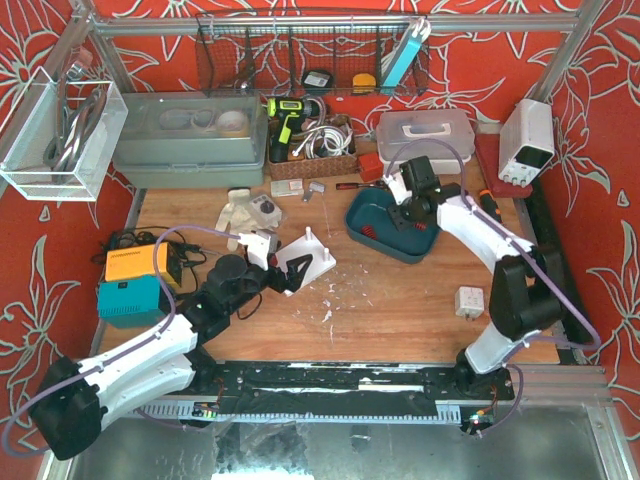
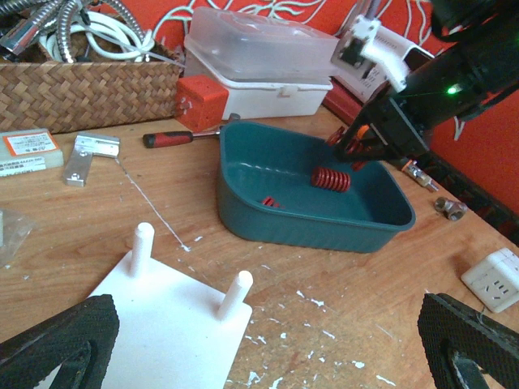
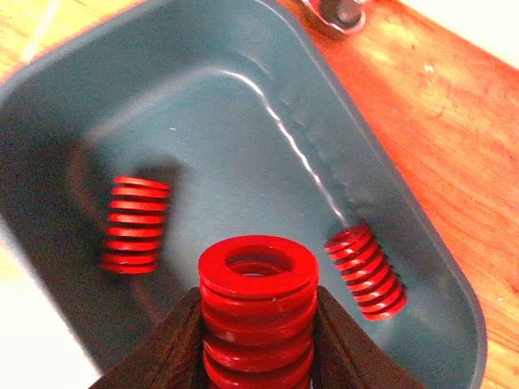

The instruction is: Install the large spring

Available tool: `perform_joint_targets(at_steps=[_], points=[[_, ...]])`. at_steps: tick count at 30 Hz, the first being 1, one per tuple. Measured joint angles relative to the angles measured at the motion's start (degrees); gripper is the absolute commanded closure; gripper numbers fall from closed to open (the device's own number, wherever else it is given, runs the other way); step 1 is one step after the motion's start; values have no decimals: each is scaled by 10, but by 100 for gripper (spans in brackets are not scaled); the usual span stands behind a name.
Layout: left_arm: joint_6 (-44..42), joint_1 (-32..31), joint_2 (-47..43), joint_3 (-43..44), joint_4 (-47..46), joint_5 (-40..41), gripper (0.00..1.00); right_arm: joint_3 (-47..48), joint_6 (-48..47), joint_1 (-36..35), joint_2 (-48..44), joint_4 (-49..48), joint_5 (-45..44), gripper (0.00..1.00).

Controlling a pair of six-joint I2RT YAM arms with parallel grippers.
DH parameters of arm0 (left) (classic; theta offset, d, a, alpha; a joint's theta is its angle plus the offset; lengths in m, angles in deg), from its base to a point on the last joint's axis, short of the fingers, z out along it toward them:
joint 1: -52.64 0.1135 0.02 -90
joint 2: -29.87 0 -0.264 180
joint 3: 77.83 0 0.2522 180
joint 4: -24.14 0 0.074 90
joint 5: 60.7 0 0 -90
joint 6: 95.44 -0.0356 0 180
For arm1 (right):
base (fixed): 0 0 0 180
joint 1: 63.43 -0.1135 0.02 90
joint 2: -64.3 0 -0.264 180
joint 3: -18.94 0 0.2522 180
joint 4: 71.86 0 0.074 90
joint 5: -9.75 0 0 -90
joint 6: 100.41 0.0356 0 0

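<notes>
Red large spring (image 3: 258, 300) is pinched between the fingers of my right tool (image 3: 258, 356), jaws closed hard on its coils, over the teal tray (image 3: 243, 105). Can't tell if it touches the tray floor. Two smaller springs (image 3: 136, 224) lie in the tray, one on each side. Left tool (image 2: 259, 356) is gaping wide, holding nothing, high above the white peg plate (image 2: 162, 324) on the bench (image 2: 389, 284).

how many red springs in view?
3. Held spring in the right gripper; left spring and right spring lying on the tray floor either side in the right wrist view. Others may be hidden.
</notes>
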Motion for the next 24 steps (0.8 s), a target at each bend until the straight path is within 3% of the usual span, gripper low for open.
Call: perform_joint_targets(at_steps=[15, 21, 24], points=[[22, 0, -52, -23, 1, 29, 0, -215, 15, -178, -219, -214, 38, 100], [56, 0, -48, -20, 10, 20, 16, -327, -3, -244, -299, -313, 38, 100], [78, 0, -37, 5, 40, -2, 19, -370, -12, -276, -319, -372, 29, 100]])
